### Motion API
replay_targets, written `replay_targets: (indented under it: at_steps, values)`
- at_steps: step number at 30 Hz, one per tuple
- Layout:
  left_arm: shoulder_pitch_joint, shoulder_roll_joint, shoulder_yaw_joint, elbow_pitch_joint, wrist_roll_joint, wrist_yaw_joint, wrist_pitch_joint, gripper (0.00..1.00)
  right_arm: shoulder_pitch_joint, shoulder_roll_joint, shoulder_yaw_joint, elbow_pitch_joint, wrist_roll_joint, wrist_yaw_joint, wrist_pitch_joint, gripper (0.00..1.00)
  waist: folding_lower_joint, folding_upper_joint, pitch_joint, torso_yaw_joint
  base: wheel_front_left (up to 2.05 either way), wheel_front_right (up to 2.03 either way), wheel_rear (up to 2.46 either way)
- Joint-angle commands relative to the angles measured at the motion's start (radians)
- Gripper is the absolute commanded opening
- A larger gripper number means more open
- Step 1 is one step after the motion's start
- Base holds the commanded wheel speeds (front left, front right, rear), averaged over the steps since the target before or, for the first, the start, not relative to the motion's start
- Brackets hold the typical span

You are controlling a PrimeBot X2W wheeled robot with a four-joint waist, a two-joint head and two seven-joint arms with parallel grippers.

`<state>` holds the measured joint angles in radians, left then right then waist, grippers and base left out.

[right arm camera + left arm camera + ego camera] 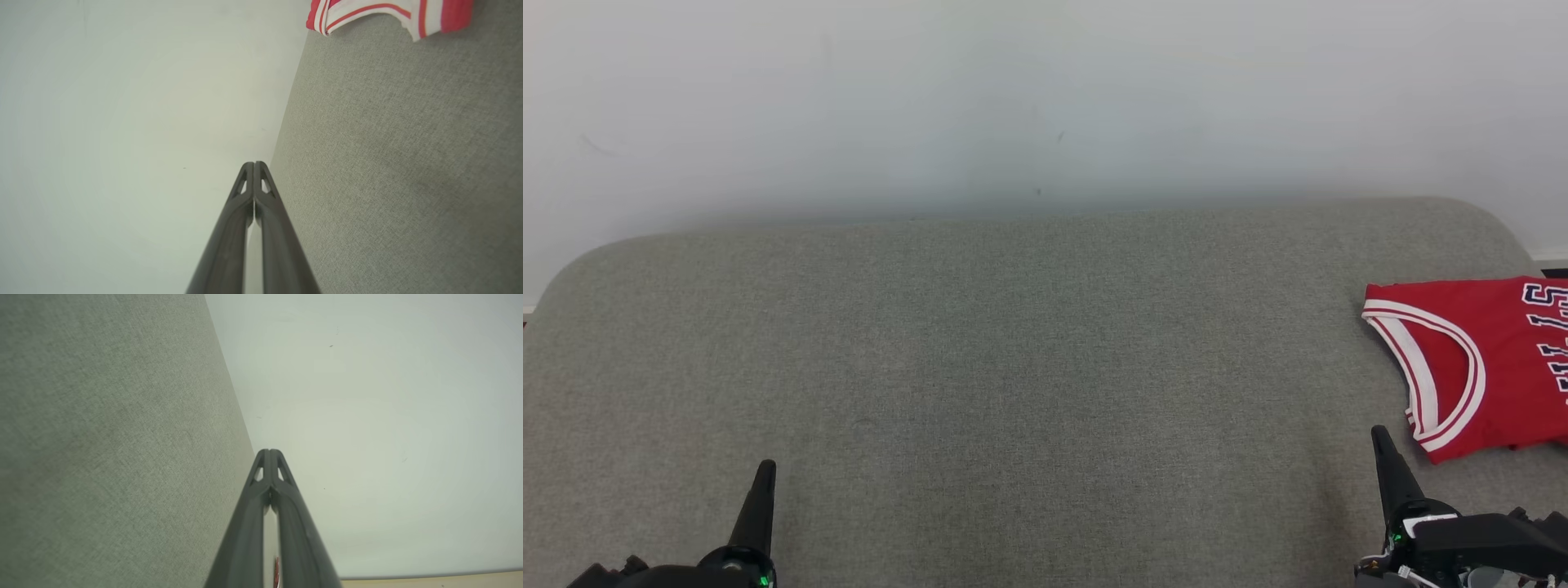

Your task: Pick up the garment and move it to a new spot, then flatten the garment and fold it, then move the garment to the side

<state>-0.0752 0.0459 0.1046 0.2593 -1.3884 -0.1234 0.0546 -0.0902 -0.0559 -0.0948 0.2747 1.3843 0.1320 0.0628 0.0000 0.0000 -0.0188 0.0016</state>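
Garment [1478,367] on grey cushion [1013,367], lettering cut off at view edge; left claw [765,469], right claw [1379,435] closed, empty.

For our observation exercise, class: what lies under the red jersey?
The red jersey lies on the grey upholstered surface, which shows along its visible edges. Whatever is directly beneath it is covered, and its right part runs out of the head view.

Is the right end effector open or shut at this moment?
The right end effector is shut: its two dark fingers meet at the tips, nothing between them; the red jersey lies apart from it.
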Motion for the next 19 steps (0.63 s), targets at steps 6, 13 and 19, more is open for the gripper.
replay_targets:
  at_steps: [6, 13, 19]
  values:
    - [-0.025, 0.006, 0.005, -0.011, -0.073, -0.007, 0.02, 0.0, -0.017, 0.002, -0.008, -0.016, 0.069, -0.002, 0.017, 0.0, 0.0, 0.0, 0.005, 0.0, 0.0, 0.0, 0.0]
    - [-0.027, 0.006, 0.007, -0.012, -0.123, -0.008, 0.034, 0.0, -0.017, 0.004, -0.013, -0.021, 0.12, -0.002, 0.029, 0.0, 0.0, 0.0, 0.01, -0.001, 0.0, 0.0, 0.0]
    - [-0.032, 0.006, 0.009, -0.013, -0.155, -0.009, 0.044, 0.0, -0.019, 0.005, -0.016, -0.025, 0.158, -0.002, 0.037, 0.0, 0.0, 0.0, 0.014, -0.001, 0.0, 0.0, 0.0]
